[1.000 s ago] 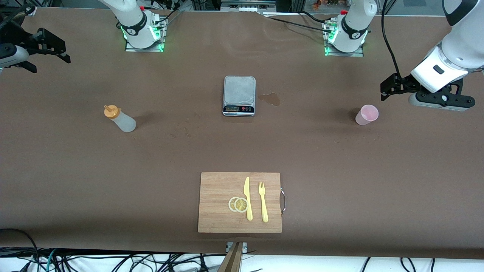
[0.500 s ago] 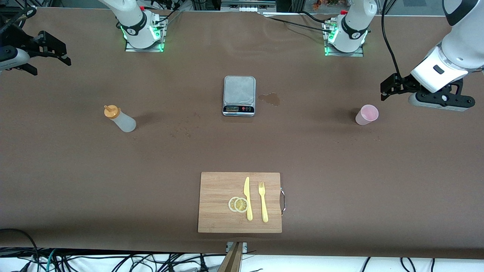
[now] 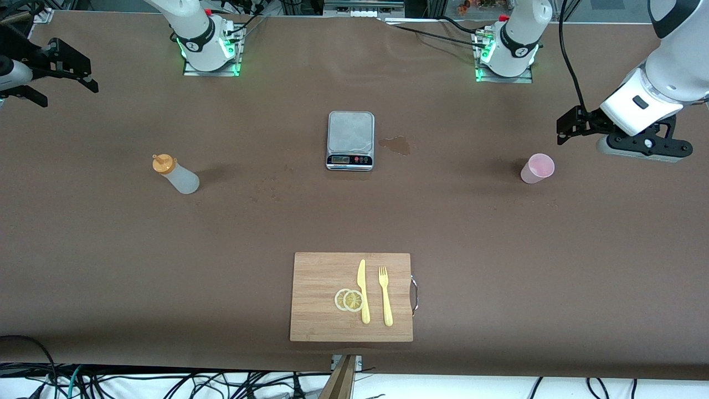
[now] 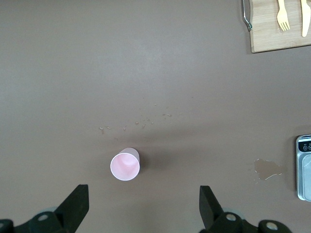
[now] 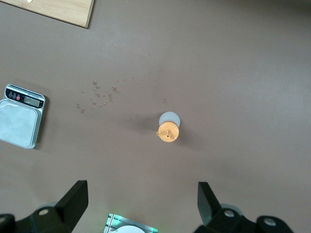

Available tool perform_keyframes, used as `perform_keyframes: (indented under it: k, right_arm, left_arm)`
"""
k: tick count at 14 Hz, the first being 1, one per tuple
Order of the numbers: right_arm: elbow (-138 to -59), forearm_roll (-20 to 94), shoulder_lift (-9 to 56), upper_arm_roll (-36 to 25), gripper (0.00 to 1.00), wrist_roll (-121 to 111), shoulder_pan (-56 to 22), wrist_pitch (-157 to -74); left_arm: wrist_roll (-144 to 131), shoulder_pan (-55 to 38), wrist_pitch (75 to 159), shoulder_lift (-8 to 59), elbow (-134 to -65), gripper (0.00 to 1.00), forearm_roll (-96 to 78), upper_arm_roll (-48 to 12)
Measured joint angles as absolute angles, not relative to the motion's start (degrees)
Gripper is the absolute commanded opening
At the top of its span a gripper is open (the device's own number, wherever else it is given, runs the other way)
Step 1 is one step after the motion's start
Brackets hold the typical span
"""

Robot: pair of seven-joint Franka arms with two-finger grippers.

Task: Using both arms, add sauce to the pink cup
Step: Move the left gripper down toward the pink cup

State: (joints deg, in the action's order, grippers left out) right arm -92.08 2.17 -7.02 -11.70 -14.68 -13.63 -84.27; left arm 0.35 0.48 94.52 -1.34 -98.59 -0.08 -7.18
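Note:
The sauce bottle point(image 3: 175, 175), whitish with an orange nozzle cap, stands upright on the brown table toward the right arm's end; it also shows in the right wrist view point(image 5: 168, 127). The pink cup point(image 3: 537, 168) stands upright toward the left arm's end and looks empty in the left wrist view point(image 4: 125, 165). My left gripper point(image 3: 570, 128) hangs open and empty in the air beside the cup, and the left wrist view point(image 4: 143, 193) shows it well apart from the cup. My right gripper point(image 3: 69, 93) is open and empty, high near the table's end, well apart from the bottle point(image 5: 142, 190).
A grey kitchen scale point(image 3: 350, 139) sits mid-table with a wet stain point(image 3: 396, 145) beside it. A wooden cutting board point(image 3: 313, 299) nearer the front camera carries a yellow knife point(image 3: 363, 291), a fork point(image 3: 385, 295) and lemon slices point(image 3: 349, 300).
My right gripper has drifted a little up and outward, away from the bottle. My left gripper has shifted only slightly. Bottle and cup have not moved.

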Motion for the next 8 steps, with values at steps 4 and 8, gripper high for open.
perform_keyframes:
  k: [4,8]
  right_arm:
    - [-92.1,2.2,-7.6,-12.5,1.00,-14.7,-13.6,-85.0]
    - [-92.1,2.1,-7.5,-13.3,1.00,-14.6,-13.6,-85.4]
  left_arm:
    - [0.3,0.5,94.1,-1.2,-98.8,1.00,-0.1,-7.2]
    - [0.3,0.5,94.0,-0.5,-99.3,1.00,-0.1,-7.2]
